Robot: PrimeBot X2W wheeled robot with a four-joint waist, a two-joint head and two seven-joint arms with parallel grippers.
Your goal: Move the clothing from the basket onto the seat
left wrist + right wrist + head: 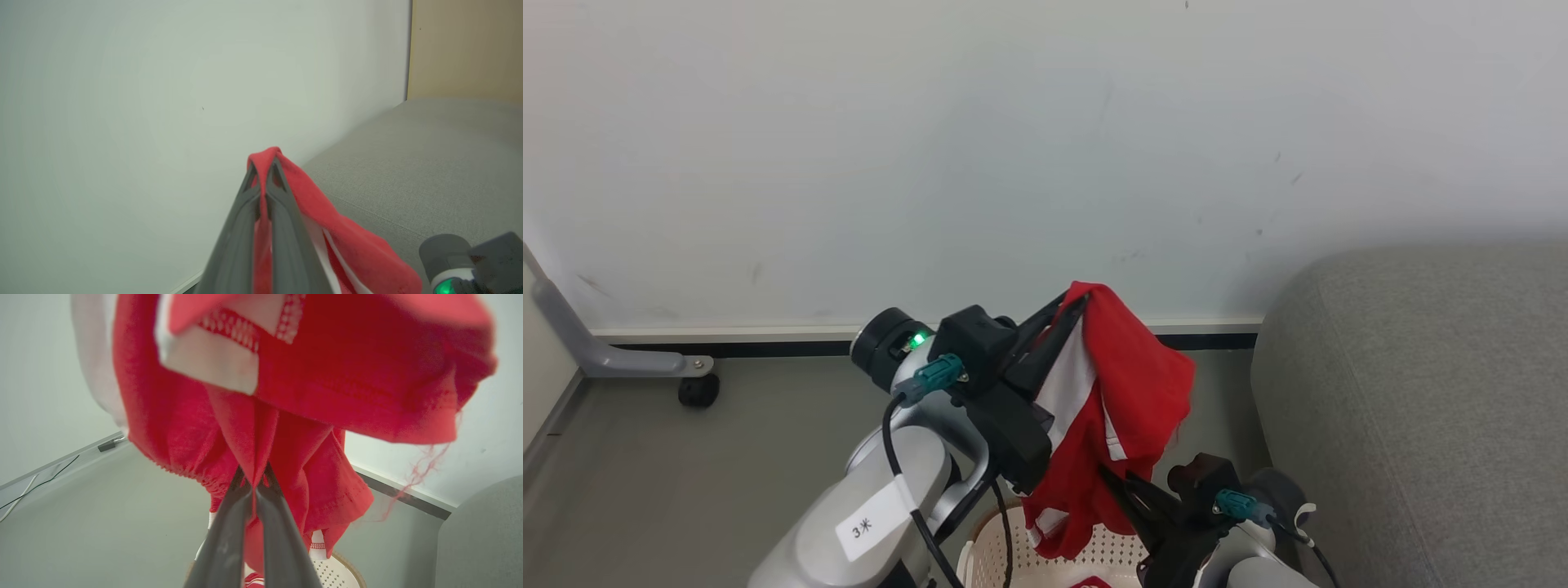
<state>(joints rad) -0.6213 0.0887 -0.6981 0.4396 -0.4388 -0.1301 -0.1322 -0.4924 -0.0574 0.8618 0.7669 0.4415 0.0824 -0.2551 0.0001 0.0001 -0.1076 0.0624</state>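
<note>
Head view: L gripper (1072,304) is clenched on the top fold of a red garment (1135,384), holding it up in the air above the basket (984,555), w/ the cloth hanging down beside the arm. R gripper (1107,475) sits lower, fingers pinched on a lower fold of the same piece; right wrist view shows cloth caught between the tips. The hem dangles over the basket mouth; can't tell if it touches. It's not on the seat (1421,392), which stands off to the robot's right, near but apart. A second red piece (1092,582) peeks out at the basket bottom.

Step in hand, I'd say: lift-out, carry not yet begun. Next move prob. is the L gripper opening to let go of the top fold, while the R gripper keeps hold of the garment, still over the basket.
</note>
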